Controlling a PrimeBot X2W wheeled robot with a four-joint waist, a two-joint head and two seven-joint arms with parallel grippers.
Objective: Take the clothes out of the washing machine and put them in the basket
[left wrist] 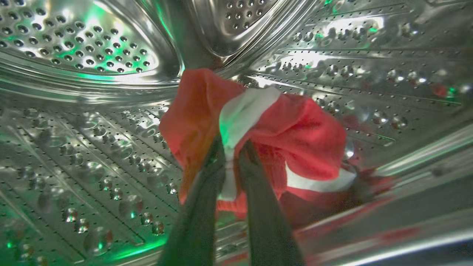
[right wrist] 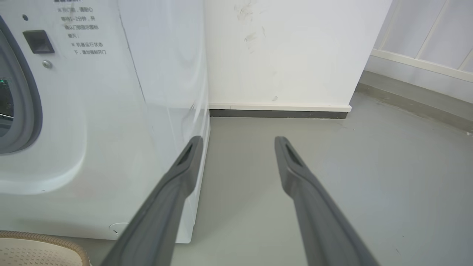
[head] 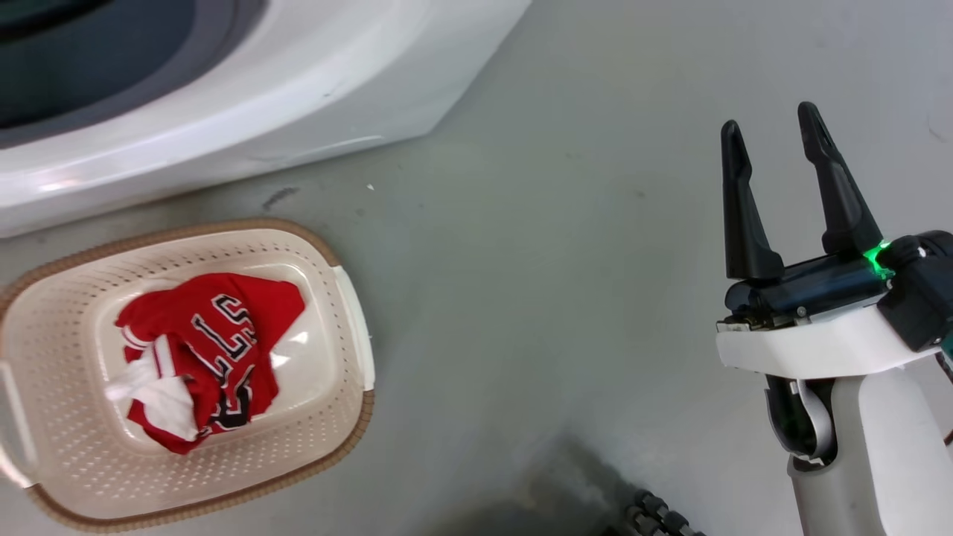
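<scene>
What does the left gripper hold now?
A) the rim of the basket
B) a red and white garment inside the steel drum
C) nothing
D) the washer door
B: the left wrist view shows the left gripper closed on a red and white garment, with the perforated drum around it.

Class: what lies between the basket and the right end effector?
The head view shows the stretch is bare grey floor between the basket and the open right end effector.
</scene>
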